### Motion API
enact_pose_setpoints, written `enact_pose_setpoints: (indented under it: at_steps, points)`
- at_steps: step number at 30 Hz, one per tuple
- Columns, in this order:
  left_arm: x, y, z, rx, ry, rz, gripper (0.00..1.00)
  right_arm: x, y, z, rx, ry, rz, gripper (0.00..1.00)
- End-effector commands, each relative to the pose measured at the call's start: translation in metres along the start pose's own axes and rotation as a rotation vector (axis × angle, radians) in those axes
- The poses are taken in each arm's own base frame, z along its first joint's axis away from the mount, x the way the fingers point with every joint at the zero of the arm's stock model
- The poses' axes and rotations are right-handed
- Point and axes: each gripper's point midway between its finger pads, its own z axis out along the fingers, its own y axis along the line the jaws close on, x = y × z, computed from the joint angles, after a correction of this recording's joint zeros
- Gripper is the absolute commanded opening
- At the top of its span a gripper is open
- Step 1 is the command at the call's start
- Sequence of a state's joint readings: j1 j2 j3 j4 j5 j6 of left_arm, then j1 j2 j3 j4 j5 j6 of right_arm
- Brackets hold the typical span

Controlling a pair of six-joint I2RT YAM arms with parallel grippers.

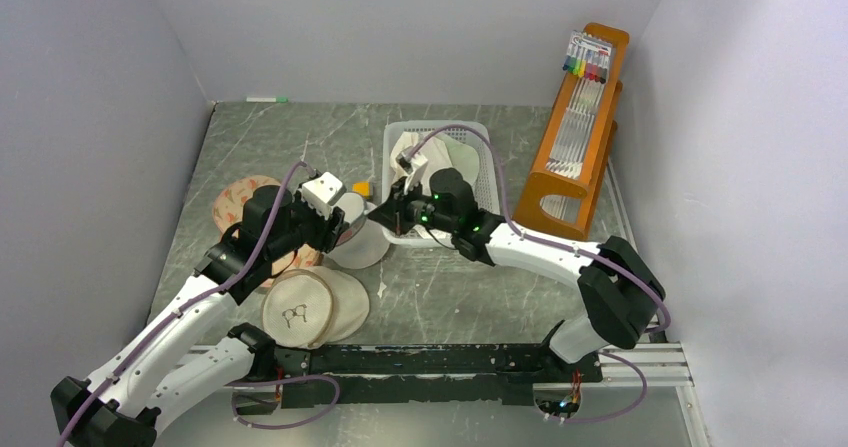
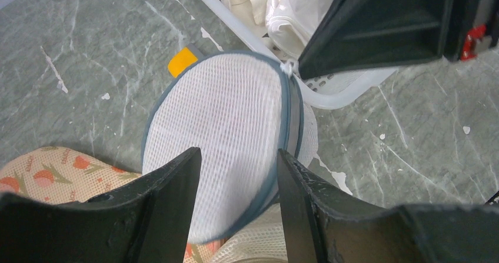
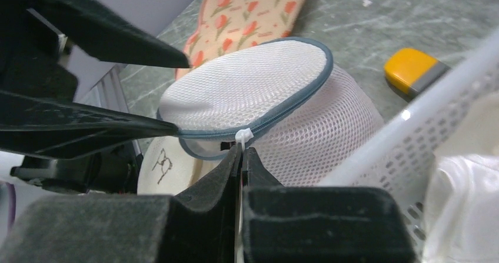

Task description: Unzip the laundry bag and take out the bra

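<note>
Top external: high and behind, looking down on the whole table (image 1: 450,302). Left wrist: close, facing the laundry bag (image 2: 223,127) between its jaws. Right wrist: close, facing the same bag at its jaw tips.

One laundry bag (image 1: 357,239), one basket (image 1: 389,152), one pouch (image 1: 310,307), one pad (image 1: 235,202) (flowered).

White arms (image 1: 190,317), black joints (image 1: 610,297) — purple cables (image 1: 497,167), matte-black right gripper (image 3: 241,152)
</note>
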State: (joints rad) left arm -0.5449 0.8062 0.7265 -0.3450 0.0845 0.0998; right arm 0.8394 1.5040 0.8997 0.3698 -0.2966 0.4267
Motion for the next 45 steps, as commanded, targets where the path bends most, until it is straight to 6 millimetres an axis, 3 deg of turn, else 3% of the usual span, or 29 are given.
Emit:
enact_pose_setpoints:
  at_steps: [1, 8, 18, 21, 25, 29, 37, 40, 45]
  points:
    - [-0.009, -0.004, 0.001, 0.025, -0.022, 0.001, 0.62, -0.025, 0.027, 0.006, -0.029, -0.060, -0.093, 0.00]
    - [-0.009, -0.009, 0.002, 0.057, -0.022, 0.001, 0.56, -0.024, 0.040, 0.011, -0.063, -0.060, -0.087, 0.00]
    - [-0.006, -0.011, 0.006, 0.074, 0.002, 0.004, 0.25, -0.027, 0.041, 0.010, -0.057, -0.062, -0.095, 0.00]
    - [-0.007, -0.009, 0.005, 0.063, 0.005, 0.004, 0.08, -0.028, 0.039, 0.010, -0.045, -0.063, -0.099, 0.00]
    - [-0.010, -0.004, 0.003, 0.030, -0.009, 0.002, 0.07, -0.027, 0.028, 0.011, 0.006, -0.063, -0.107, 0.00]
    - [-0.014, 0.001, -0.003, 0.000, -0.033, 0.003, 0.07, -0.024, 0.002, 0.008, 0.081, -0.061, -0.090, 0.00]
    - [-0.023, 0.009, -0.015, -0.050, -0.086, 0.009, 0.07, -0.012, -0.055, -0.004, 0.044, -0.045, 0.157, 0.00]
    - [-0.024, 0.010, -0.016, -0.058, -0.096, 0.009, 0.07, -0.007, -0.058, -0.002, 0.022, -0.025, 0.156, 0.00]
    - [-0.021, 0.009, -0.012, -0.051, -0.078, 0.006, 0.07, -0.016, -0.048, -0.005, 0.003, -0.048, 0.116, 0.00]
